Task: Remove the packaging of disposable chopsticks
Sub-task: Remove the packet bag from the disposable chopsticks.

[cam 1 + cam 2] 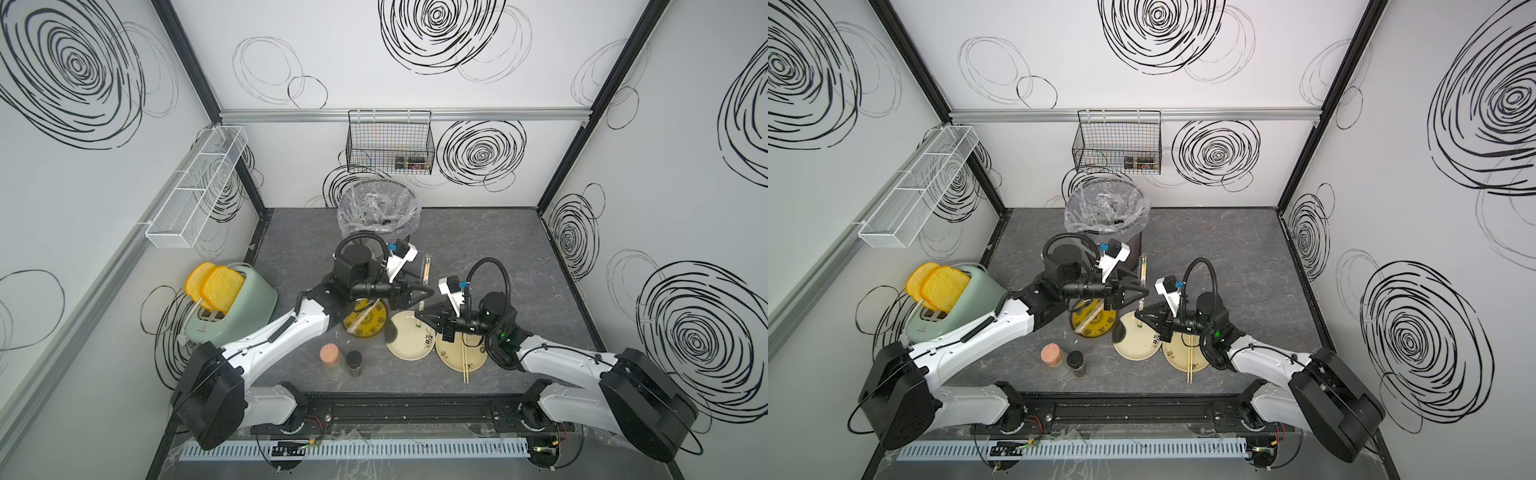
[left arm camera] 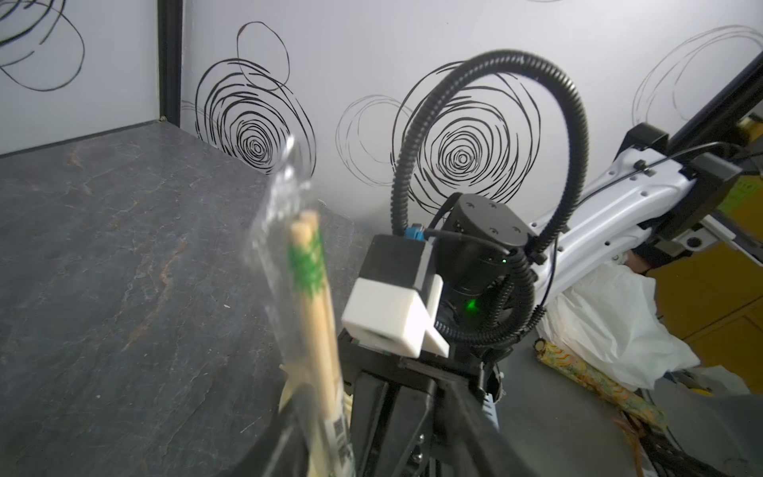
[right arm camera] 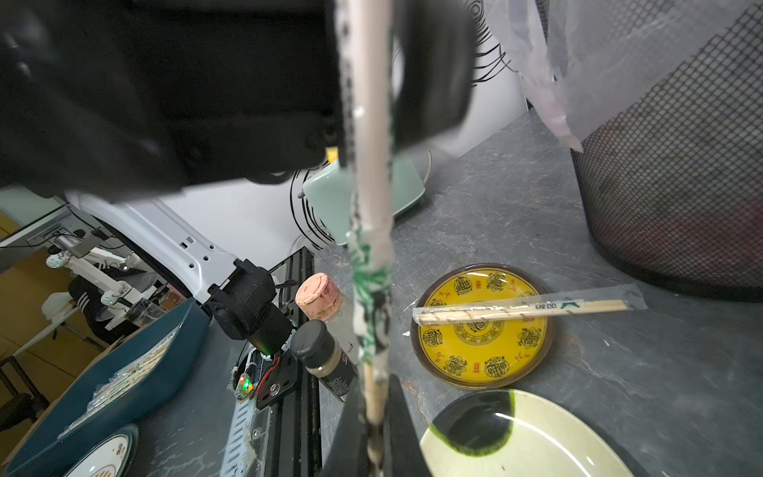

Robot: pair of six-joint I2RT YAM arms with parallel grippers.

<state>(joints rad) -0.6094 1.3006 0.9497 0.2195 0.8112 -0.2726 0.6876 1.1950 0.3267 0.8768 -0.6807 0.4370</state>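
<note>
A pair of disposable chopsticks (image 2: 313, 322) stands nearly upright in its clear packaging (image 2: 285, 198), above the plates. My right gripper (image 3: 375, 396) is shut on the pair's lower end (image 1: 420, 316). My left gripper (image 2: 380, 396) stands open around the pair higher up (image 1: 428, 291), and the sleeve lies against one finger (image 2: 297, 429). The sleeve's top end (image 1: 426, 266) rises past both grippers. A second wrapped pair (image 3: 520, 309) lies across the yellow plate (image 3: 532, 355). A bare pair (image 1: 466, 361) rests on the right cream plate (image 1: 451, 357).
A mesh bin with a crinkled clear liner (image 1: 378, 208) stands behind the grippers. A third, cream plate (image 1: 409, 340) sits between the other two. Two jars (image 1: 330, 355) (image 1: 354, 361) stand near the front. At the left is a green toaster (image 1: 241, 307) holding bread.
</note>
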